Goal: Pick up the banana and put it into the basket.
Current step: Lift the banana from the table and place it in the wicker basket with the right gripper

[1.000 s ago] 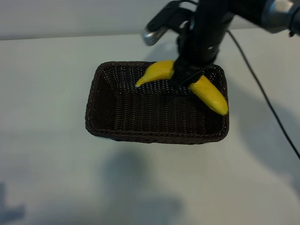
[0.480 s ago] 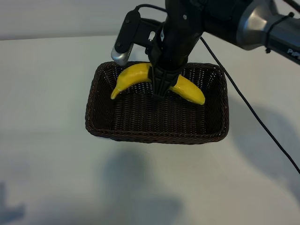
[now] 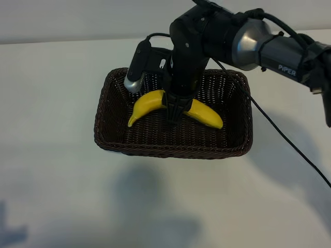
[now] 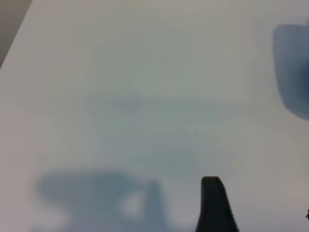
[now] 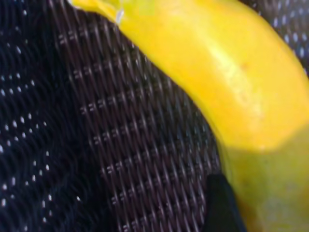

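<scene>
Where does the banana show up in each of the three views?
Exterior: the banana lies mid-frame, inside the basket, gripped at its middle by the right gripper.
Left wrist: not in it, only bare table.
Right wrist: fills the upper right, over wicker.
Shared landmark: the basket's dark weave.

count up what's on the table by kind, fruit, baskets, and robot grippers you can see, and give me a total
Fruit: 1, the banana, held by the right gripper over the basket floor.
Baskets: 1, the basket.
Grippers: 2, the right gripper, and the left gripper, of which only one finger shows, over bare table.
Total: 4
</scene>
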### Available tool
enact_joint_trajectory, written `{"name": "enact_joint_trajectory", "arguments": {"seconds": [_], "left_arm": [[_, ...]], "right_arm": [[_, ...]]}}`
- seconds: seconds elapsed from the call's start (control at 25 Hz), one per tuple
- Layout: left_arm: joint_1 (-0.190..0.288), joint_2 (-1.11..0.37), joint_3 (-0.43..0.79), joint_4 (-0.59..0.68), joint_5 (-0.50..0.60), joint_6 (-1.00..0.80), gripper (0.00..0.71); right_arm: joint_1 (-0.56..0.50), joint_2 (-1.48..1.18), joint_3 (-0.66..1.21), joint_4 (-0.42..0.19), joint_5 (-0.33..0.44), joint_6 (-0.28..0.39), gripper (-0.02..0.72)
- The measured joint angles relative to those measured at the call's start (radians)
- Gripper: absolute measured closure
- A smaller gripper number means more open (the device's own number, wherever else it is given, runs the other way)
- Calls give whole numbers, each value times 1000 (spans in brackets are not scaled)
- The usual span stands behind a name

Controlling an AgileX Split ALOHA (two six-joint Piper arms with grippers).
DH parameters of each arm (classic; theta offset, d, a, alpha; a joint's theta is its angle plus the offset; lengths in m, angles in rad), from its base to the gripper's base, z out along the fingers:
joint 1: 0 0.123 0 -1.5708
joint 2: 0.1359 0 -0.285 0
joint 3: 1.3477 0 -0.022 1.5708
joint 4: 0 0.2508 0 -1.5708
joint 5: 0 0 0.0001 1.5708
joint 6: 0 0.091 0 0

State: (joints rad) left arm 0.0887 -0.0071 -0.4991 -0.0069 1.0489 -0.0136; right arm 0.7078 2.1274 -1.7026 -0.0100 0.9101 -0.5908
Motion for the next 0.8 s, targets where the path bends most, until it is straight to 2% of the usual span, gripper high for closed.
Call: {"name": "enact_joint_trajectory", "arguments": {"seconds": [0.36,0.56,0.8], "left_arm": [[0,0,0,0,0,0,220],[0,0,0,0,0,0,220],[0,0,0,0,0,0,220]], "right_arm": [[0,3,0,-1,-2,0,266],[0,3,0,-1,-2,0,182],[0,1,0,4,63,9,163]]}}
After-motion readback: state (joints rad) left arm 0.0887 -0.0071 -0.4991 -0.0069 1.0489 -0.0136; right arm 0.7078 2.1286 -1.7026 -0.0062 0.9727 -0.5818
